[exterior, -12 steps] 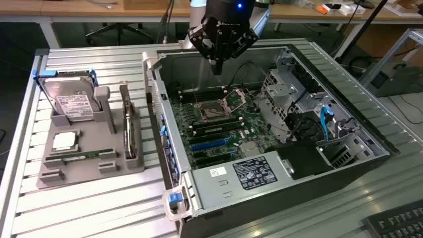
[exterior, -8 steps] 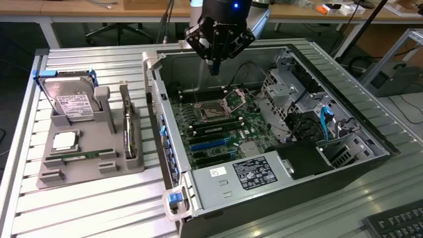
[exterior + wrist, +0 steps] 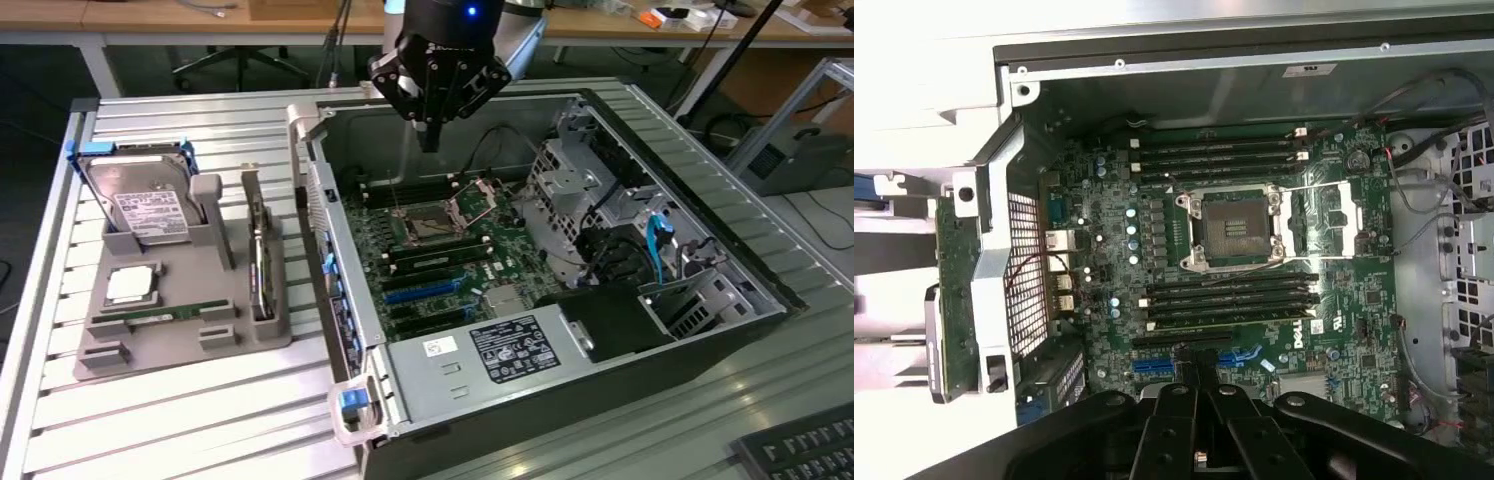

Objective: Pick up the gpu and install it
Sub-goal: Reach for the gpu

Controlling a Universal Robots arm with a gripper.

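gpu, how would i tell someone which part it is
Find the grey holder at the exterior view's left of the open computer case. The gpu stands on edge in its slot nearest the case: a thin dark slat, unlike the boxy hard drive and flat-lying memory stick.

Black gripper point(image 3: 427, 141), angular linkages point(image 3: 400, 85) tapering to a narrow tip. Small blue light point(image 3: 469, 12) glowing on the dark wrist housing point(image 3: 438, 22). Round pivot screws point(image 3: 1176, 391) on the links.
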